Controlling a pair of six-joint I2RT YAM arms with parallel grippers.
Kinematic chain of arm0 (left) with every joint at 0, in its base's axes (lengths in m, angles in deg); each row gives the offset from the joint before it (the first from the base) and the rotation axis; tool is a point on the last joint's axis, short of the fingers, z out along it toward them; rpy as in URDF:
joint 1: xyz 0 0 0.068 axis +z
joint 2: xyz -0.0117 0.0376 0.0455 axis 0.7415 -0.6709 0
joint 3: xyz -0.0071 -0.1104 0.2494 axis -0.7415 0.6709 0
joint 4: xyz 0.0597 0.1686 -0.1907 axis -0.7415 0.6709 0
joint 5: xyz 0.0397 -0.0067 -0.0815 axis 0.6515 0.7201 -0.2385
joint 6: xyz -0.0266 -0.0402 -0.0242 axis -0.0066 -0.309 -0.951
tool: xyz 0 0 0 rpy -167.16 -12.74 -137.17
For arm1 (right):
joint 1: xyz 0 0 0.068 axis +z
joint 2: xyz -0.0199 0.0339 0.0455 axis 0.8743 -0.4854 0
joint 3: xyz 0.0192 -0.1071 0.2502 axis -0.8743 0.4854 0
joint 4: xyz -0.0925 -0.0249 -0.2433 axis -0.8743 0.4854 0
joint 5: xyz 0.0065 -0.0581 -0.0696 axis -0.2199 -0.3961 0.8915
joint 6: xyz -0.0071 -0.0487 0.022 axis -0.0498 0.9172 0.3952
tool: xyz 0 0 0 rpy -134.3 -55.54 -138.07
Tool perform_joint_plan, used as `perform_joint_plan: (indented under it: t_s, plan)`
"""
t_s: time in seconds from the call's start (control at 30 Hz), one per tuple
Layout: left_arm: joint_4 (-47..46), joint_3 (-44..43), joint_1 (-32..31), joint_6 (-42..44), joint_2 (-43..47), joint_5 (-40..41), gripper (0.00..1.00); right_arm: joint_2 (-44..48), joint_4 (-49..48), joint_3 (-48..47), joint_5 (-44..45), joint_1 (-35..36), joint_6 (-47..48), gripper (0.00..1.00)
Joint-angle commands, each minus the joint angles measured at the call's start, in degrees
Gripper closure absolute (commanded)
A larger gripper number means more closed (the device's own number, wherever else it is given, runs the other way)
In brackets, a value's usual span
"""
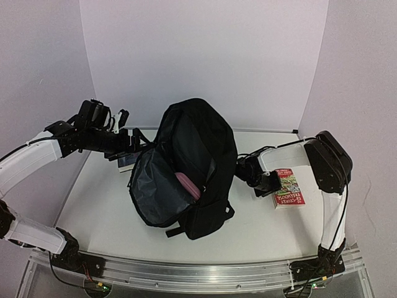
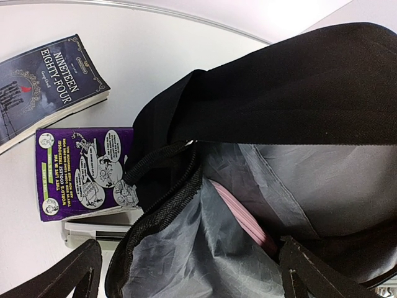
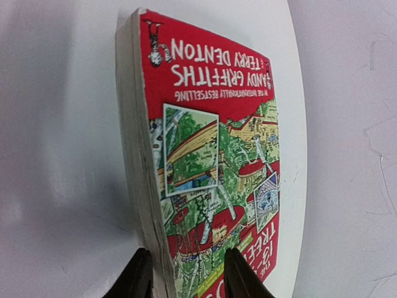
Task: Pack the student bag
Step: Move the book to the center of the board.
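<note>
The right claw (image 3: 187, 264) straddles the near corner of a glossy red paperback (image 3: 211, 124), its fingers parted to either side; whether they pinch it I cannot tell. The left claw (image 2: 192, 279) is spread wide above the student bag (image 1: 201, 139), soft black fabric slumped mid-worktop (image 1: 105, 205), unzipped, crinkled grey lining showing.

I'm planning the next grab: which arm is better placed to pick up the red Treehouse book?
Right. The right claw straddles an edge of the red Treehouse book, beside the backpack; the left claw hangs open at the backpack's mouth, away from the book.
</note>
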Motion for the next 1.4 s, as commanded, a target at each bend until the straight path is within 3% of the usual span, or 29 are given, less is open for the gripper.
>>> perform_joint_plan:
  t_s: [0.0, 0.57, 1.37]
  plan:
    - [-1.3, -2.5, 0.4, 0.0, 0.2, -0.3, 0.0, 0.7, 4.1, -2.4, 4.6, -0.1, -1.2, 0.6]
    - [-1.1, -2.8, 0.4, 0.1, 0.4, -0.3, 0.0, -0.9, 1.0, 0.2, 2.2, -1.4, -0.1, 0.56]
    - [-1.0, -2.9, 0.4, -0.1, 0.7, 0.1, 0.0, 3.9, 3.9, -1.0, 8.5, -7.7, 1.4, 0.58]
